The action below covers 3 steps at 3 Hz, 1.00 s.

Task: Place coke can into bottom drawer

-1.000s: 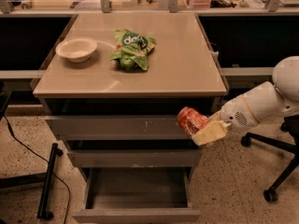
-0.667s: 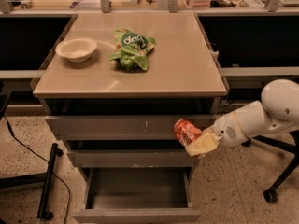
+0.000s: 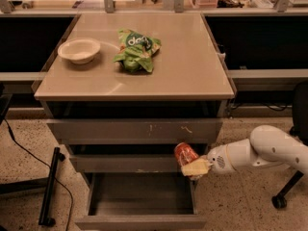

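The coke can [image 3: 185, 153] is red-orange and tilted, held in my gripper [image 3: 192, 165] in front of the middle drawer front, just above the right rear part of the open bottom drawer [image 3: 140, 196]. My white arm reaches in from the right. The gripper's yellowish fingers [image 3: 195, 168] are shut on the can's lower end. The bottom drawer is pulled out, a deep grey box with nothing showing inside.
A white bowl [image 3: 79, 50] and a green snack bag [image 3: 137, 50] lie on the cabinet's beige top [image 3: 192, 66]. The two upper drawers [image 3: 134, 130] are closed. A black stand base [image 3: 50, 191] is on the floor at left, a chair wheel [image 3: 279, 201] at right.
My arm has lowered and moved left with the can, from beside the top drawer front down to just above the open bottom drawer.
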Each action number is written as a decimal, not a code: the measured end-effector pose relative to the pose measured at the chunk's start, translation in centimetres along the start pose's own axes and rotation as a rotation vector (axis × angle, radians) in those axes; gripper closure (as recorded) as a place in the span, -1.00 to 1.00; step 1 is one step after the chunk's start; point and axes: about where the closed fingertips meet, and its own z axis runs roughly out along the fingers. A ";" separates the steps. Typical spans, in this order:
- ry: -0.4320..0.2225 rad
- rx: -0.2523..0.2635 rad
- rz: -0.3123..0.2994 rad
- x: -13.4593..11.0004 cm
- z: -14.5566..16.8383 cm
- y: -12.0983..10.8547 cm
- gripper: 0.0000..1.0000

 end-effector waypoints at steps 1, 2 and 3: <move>0.015 -0.001 0.066 0.5 2.5 -2.7 1.00; 0.018 -0.003 0.071 0.5 2.8 -2.9 1.00; 0.035 -0.020 0.130 2.2 4.4 -3.5 1.00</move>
